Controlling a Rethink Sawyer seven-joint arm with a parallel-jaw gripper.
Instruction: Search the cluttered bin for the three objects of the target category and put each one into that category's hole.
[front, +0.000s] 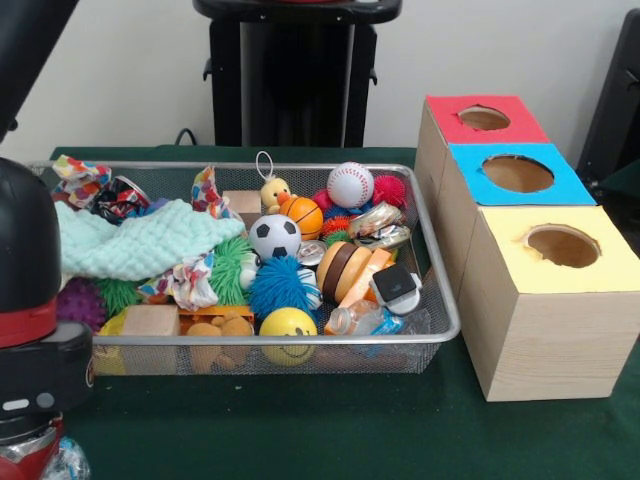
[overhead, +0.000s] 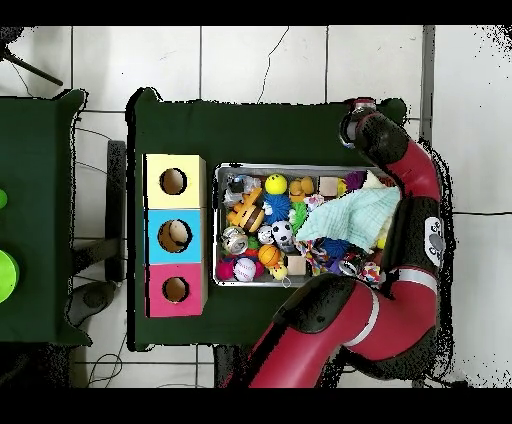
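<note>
The pincer (front: 30, 455) sits lower left in the front view, grip state impossible to tell; the bin's (front: 440, 300) balls, like the baseball (front: 350, 184), lie toward centre-right.

1. Your desk (front: 300, 430) is covered in dark green cloth.
2. Behind it you have a plain pale wall (front: 480, 50), with a black cable (front: 185, 135) looping just above the desk's far edge.
3. From overhead you see a white tiled floor (overhead: 250, 60) with thin cables (overhead: 100, 140) lying on it.
4. A second green desk (overhead: 40, 200) stands just beside yours, carrying a bright green round thing (overhead: 5, 275) at the picture's edge.
</note>
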